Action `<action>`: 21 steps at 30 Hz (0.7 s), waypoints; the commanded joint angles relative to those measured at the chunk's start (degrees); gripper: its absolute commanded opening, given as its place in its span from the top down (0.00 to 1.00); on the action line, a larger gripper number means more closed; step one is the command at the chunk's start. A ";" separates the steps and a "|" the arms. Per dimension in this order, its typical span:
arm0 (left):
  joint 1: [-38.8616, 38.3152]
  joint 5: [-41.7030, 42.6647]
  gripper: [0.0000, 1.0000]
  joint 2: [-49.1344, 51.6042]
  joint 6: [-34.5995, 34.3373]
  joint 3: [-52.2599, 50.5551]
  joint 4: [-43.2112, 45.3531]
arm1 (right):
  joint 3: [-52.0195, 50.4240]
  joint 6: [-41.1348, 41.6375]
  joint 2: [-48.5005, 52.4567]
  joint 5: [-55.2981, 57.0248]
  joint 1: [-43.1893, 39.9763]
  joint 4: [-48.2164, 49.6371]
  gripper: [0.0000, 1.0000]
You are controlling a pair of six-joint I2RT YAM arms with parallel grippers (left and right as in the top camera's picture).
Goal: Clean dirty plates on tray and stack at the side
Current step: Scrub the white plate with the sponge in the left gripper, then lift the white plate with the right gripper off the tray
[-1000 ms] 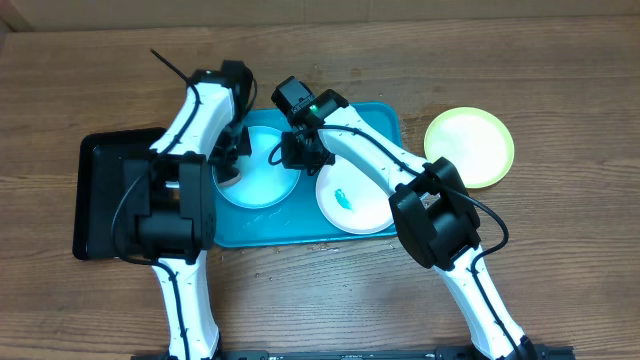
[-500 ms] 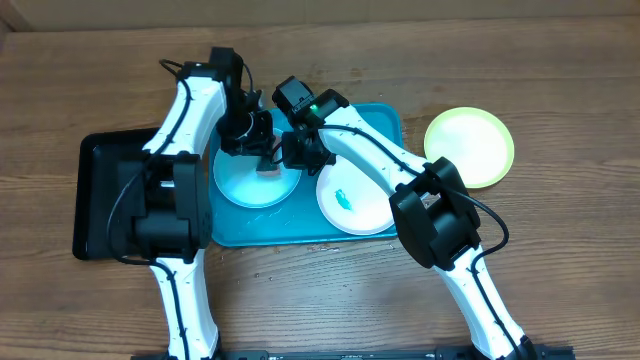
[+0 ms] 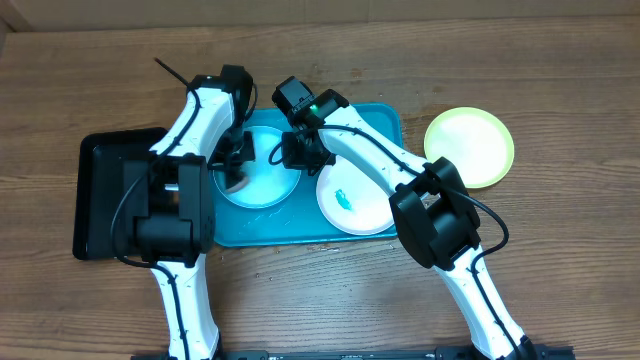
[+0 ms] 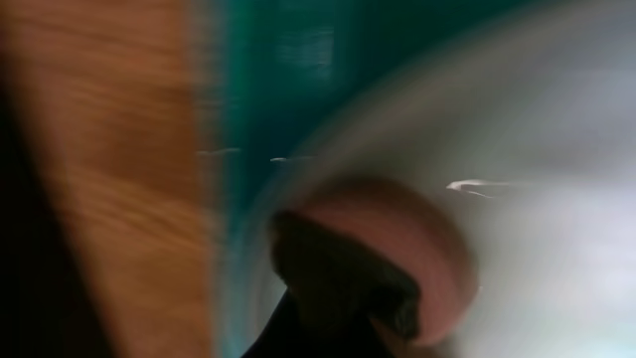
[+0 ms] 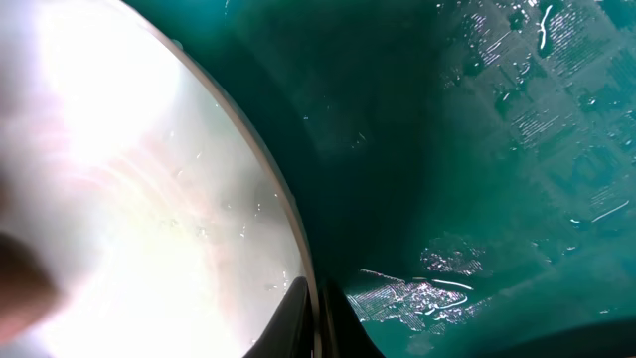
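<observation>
The light blue plate [image 3: 264, 180] lies at the left of the turquoise tray [image 3: 380, 118]. My right gripper [image 3: 300, 150] is shut on its right rim; in the right wrist view the fingers [image 5: 318, 310] pinch the plate edge [image 5: 129, 199] over the wet tray [image 5: 477, 149]. My left gripper [image 3: 236, 165] is over the plate's left side, shut on a pinkish-brown sponge [image 4: 397, 224] pressed on the plate [image 4: 556, 149]; that view is blurred. The white plate [image 3: 352, 198] with a green smear lies on the tray's right half. The yellow-green plate [image 3: 468, 147] lies on the table to the right.
A black tray [image 3: 105, 190] lies on the wooden table just left of the turquoise tray, under the left arm. The right arm crosses over the white plate's upper part.
The left gripper with the sponge swept right across the light blue plate, then back to its left side. The right gripper stayed on the rim.
</observation>
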 commanded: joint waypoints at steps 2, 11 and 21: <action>3.21 -16.37 0.96 1.62 -9.94 1.57 -4.26 | -0.52 -0.22 0.57 6.32 -1.25 -0.87 0.96; 8.15 -3.30 0.96 -6.62 -12.15 12.44 -8.55 | 0.63 -5.75 -1.18 6.10 -1.07 -0.85 0.96; 28.39 20.39 0.96 -16.00 -9.40 12.39 -9.64 | 10.67 -19.43 -9.35 37.16 8.83 -4.15 0.96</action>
